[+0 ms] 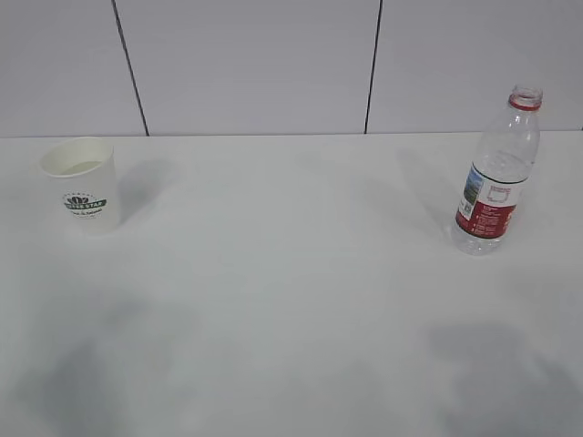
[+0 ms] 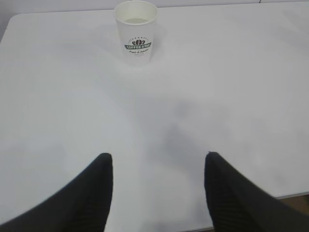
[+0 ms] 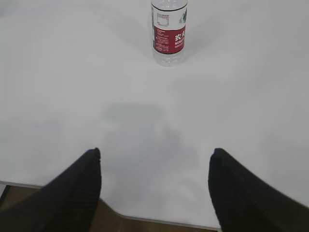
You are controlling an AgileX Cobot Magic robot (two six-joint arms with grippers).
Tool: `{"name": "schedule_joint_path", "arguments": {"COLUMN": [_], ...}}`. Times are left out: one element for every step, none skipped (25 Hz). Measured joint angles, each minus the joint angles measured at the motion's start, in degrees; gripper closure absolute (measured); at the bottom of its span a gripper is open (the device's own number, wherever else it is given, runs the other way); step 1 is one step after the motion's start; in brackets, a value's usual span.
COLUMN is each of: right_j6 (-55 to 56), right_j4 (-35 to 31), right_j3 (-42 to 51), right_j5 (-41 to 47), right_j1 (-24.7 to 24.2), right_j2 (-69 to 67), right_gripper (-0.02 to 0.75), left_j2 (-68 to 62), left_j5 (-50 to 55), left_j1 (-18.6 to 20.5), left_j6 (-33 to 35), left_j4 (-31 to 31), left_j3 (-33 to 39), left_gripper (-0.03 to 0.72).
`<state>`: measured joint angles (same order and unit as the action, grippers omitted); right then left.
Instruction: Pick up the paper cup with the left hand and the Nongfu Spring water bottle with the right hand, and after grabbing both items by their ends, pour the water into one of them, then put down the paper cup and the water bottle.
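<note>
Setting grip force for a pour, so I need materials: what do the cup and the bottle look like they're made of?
The paper cup looks like matte white paper: opaque wall, rolled rim, printed dark green logo. The water bottle looks like thin clear glossy plastic: you see through it, with a ribbed base, a red neck ring and a red-and-white wrap label. Both probably dent under a hard squeeze.

A plain white table is seen stretching wide, backed by a white panelled wall. A small white paper cup (dark green logo facing front) is stood upright at far left; a clear uncapped plastic bottle with red-and-white label is stood upright at far right, well apart.
</note>
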<state>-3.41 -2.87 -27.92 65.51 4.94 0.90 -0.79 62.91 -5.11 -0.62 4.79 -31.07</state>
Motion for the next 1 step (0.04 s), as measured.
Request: {"name": "schedule_joint_path", "arguments": {"right_j6": [0.0], "right_j4": [0.0], "right_j3": [0.0], "right_j5": [0.0], "right_j1": [0.0], "right_j2": [0.0], "right_gripper": [0.216], "left_j2": [0.0], "left_j5": [0.0], "left_j1": [0.0], "left_j6": [0.0], "left_j4": [0.0], "left_j3": [0.0], "left_gripper": [0.243]}}
